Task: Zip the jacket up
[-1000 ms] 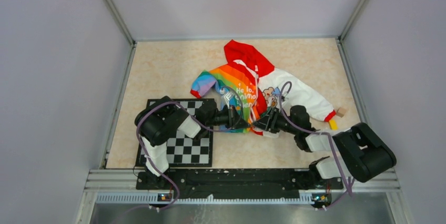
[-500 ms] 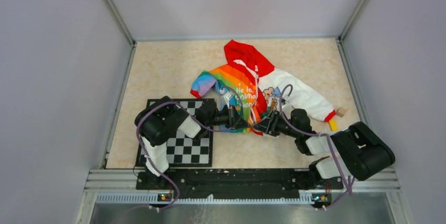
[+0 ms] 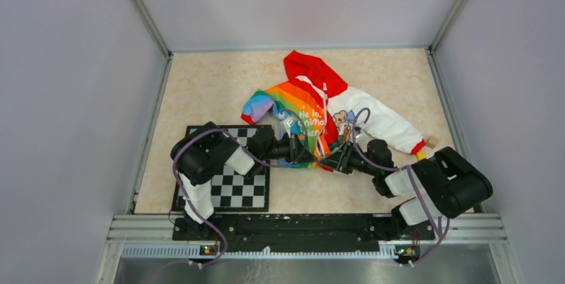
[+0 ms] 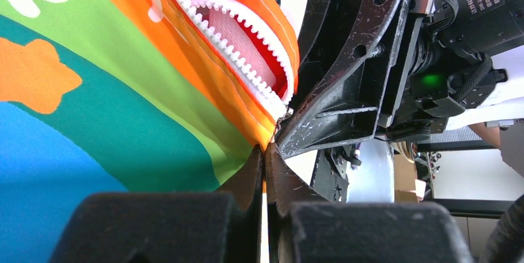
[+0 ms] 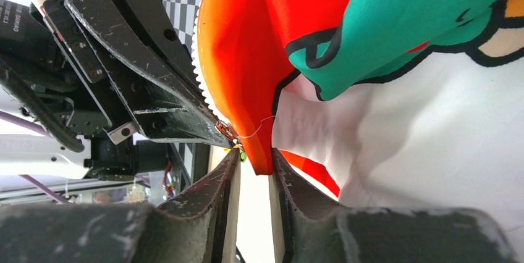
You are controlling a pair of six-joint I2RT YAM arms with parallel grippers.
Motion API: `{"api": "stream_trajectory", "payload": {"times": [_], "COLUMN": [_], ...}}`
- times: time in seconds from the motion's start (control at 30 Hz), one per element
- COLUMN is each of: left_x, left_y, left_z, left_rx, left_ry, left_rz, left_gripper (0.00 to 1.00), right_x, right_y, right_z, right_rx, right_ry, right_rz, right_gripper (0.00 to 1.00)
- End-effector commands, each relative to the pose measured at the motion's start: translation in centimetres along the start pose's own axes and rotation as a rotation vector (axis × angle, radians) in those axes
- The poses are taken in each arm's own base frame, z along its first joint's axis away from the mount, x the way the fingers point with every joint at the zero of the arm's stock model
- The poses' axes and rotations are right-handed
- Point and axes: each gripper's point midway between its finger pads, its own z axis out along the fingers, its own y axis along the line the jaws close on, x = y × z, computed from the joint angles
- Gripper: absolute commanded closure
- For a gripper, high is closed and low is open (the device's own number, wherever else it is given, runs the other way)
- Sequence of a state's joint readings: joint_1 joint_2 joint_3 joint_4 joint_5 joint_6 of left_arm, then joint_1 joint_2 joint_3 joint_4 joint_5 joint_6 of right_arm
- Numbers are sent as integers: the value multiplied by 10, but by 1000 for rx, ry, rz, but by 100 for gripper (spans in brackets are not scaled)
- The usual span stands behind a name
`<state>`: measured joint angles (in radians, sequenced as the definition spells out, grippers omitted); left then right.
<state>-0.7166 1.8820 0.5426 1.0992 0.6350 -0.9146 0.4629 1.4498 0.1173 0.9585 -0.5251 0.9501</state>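
The jacket lies crumpled mid-table, red hood at the far end, rainbow half on the left, white half on the right. Its white zipper stands open, with both rows of teeth apart. My left gripper is shut on the rainbow half's bottom corner, just below the zipper's lower end. My right gripper faces it, almost touching. In the right wrist view its jaws are nearly closed around the red hem edge of the white half.
A black-and-white checkerboard mat lies under the left arm. A small wooden block and a yellow piece sit by the white sleeve's red cuff, near the right arm. Metal rails and grey walls enclose the table.
My right arm has slid left but kept its gripper close to the left gripper at the jacket's bottom hem. The left arm and the jacket have barely moved.
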Motion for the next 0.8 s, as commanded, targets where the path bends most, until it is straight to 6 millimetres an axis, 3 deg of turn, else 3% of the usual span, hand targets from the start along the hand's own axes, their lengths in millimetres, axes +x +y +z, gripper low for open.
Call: {"api": "stream_trajectory", "payload": {"times": [0.0,0.37,0.53,0.6,0.67,0.77], "left_x": [-8,-8,-8,-8,-7,-7], "left_y": [-10,-10,-11,-10,-10,-10], "left_z": [0,0,0,0,0,2], "left_rx": [42,42,44,43,41,35], "left_ry": [-31,-31,-32,-29,-28,-24], "left_rz": [42,42,44,42,41,45], "left_gripper": [100,100,100,100,100,100], "right_x": [-4,-2,8,11,21,18], "right_y": [14,14,18,16,3,6], "right_z": [1,-1,-4,-4,-2,-1], "right_rx": [-59,-52,-51,-26,83,128], "right_ry": [-23,-23,26,51,124,153], "right_rz": [-3,85,173,214,278,329], "right_gripper": [80,94,99,100,100,100]}}
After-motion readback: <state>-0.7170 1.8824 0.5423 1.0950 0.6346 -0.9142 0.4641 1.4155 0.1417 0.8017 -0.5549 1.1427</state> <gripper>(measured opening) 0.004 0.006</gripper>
